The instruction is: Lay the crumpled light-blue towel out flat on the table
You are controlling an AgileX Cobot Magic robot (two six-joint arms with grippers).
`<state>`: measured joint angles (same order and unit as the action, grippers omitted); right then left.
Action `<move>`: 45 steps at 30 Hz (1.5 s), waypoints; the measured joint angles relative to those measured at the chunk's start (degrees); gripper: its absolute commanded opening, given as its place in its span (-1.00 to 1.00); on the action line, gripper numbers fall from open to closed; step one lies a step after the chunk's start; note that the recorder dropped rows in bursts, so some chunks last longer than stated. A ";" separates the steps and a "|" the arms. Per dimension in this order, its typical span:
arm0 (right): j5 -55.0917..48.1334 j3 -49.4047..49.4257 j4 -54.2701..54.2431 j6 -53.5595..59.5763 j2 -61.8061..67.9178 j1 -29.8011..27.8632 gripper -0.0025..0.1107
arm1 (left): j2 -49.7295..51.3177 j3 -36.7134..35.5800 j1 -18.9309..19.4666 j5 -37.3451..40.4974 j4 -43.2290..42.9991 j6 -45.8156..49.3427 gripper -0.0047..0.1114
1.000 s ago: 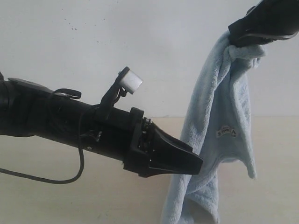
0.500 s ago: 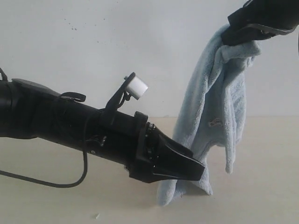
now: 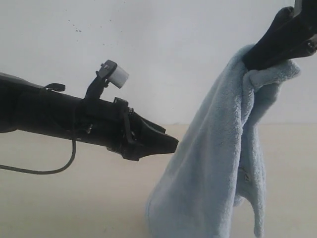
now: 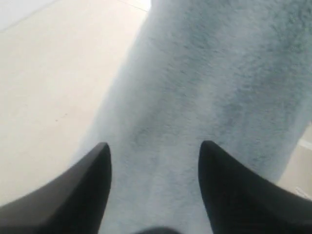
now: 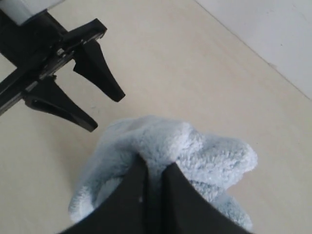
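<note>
The towel (image 3: 218, 163) hangs over the cream table (image 3: 74, 208), before a speckled white wall (image 3: 148, 49), pinched at its top by the right gripper (image 5: 153, 170). The left gripper (image 4: 153, 148), jaws apart, points at it.

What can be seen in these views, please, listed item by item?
towel: one, pale light-blue, hanging from its top on the right of the exterior view; its lower end runs out of the frame
table: one, light beige, under everything
wall: one, white with a few dark specks, behind the table
cable: one, dark, looping below the left arm
white cylinder: one, on a black bracket on top of the left arm
left end effector: one, black, open, pointing at the towel without gripping it
right end effector: one, black, shut on the towel's top, holding it up
</note>
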<state>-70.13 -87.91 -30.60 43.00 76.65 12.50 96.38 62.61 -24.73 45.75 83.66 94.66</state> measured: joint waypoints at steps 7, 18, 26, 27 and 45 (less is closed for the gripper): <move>-0.38 -0.03 -2.35 0.12 -1.12 0.00 -0.91 | -0.42 0.18 0.19 0.89 -0.81 0.37 0.08; -0.38 -0.03 -3.96 0.56 -1.22 0.00 -0.91 | 4.79 -0.40 0.19 2.22 2.08 4.40 0.32; -0.38 -0.03 -5.39 1.20 -1.22 0.00 -0.91 | 10.23 -0.13 0.19 -0.75 13.52 17.54 0.22; -0.38 -0.03 -5.39 1.30 -1.22 0.00 -0.91 | 10.66 0.33 0.19 -0.75 14.20 18.41 0.12; -0.38 -0.03 -5.52 1.43 -2.33 0.00 -0.91 | 2.08 1.24 2.81 -2.31 5.45 9.38 -0.84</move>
<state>-70.51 -87.95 -36.12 44.42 74.32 12.50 98.46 63.85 -21.92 43.43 89.11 104.04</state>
